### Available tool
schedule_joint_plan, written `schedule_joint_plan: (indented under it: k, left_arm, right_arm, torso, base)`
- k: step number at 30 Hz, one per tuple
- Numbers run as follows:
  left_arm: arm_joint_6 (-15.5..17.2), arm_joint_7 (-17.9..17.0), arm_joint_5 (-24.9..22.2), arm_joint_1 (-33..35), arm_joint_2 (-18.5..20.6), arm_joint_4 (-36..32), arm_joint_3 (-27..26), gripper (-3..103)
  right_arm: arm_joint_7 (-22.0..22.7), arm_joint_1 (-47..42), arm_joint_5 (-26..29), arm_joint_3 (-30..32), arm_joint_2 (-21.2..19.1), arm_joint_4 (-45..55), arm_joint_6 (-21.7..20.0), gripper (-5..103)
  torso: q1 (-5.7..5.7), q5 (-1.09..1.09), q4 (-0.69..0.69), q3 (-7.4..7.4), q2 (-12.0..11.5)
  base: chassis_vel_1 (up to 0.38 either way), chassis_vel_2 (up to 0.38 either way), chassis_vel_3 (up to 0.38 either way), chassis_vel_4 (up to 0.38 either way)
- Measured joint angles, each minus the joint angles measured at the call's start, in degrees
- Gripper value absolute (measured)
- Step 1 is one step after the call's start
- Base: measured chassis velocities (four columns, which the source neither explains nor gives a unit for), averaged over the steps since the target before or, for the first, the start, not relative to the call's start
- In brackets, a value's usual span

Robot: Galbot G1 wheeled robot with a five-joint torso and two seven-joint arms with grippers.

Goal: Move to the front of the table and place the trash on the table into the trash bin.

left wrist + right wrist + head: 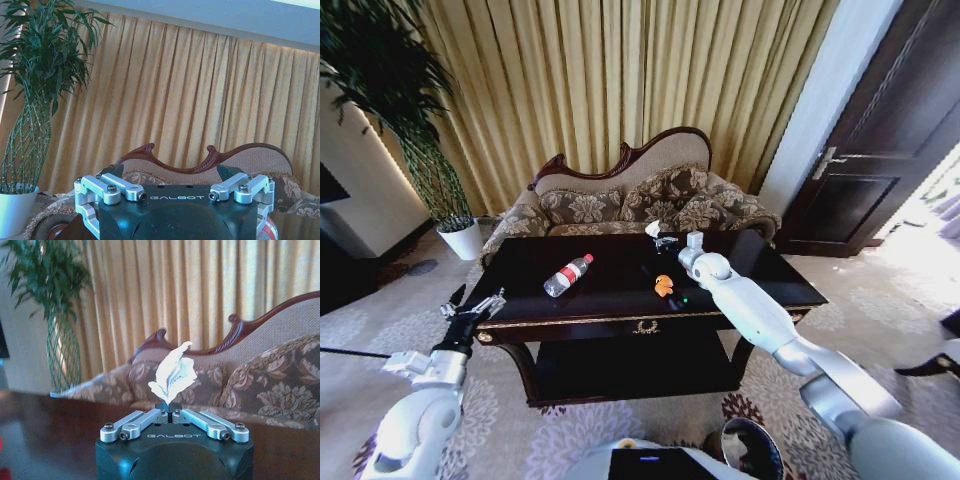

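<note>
R gripper (661, 240) is out over the far side of the table (620, 300), fingers pinched together on a crumpled white paper scrap (172, 374) that sticks up above the tips, w/ the sofa (650, 205) behind it. On the glossy top: clear bottle w/ red cap (567, 275) lying on its side toward the left, orange scrap (664, 285) near the middle, just beside the R arm. L gripper (472, 305) hangs off the table's left front corner, fingers spread apart, nothing in them. Trash bin (752, 448) sits on the carpet by the robot's base, front right of the table.
</note>
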Motion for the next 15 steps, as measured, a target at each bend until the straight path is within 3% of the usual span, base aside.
schedule_joint_plan:
  k: [5, 15]
  left_arm:
    - [0.0, 0.03, 0.04, -0.17, 0.12, -0.02, 0.23, 100]
    - [0.13, 0.08, 0.26, -0.75, 0.18, -0.37, 1.12, 100]
  right_arm:
    - [1.48, -5.34, 0.57, 5.74, -1.66, 6.13, 0.04, 0]
    - [1.51, -11.22, 0.62, 11.53, -4.81, 10.87, 0.72, 0]
  torso:
    - [0.0, 0.0, -0.02, 0.0, 0.01]
    - [0.0, 0.0, -0.01, 0.0, 0.01]
  base:
    - [0.0, 0.0, 0.0, 0.0]
    - [0.0, 0.0, 0.0, 0.0]
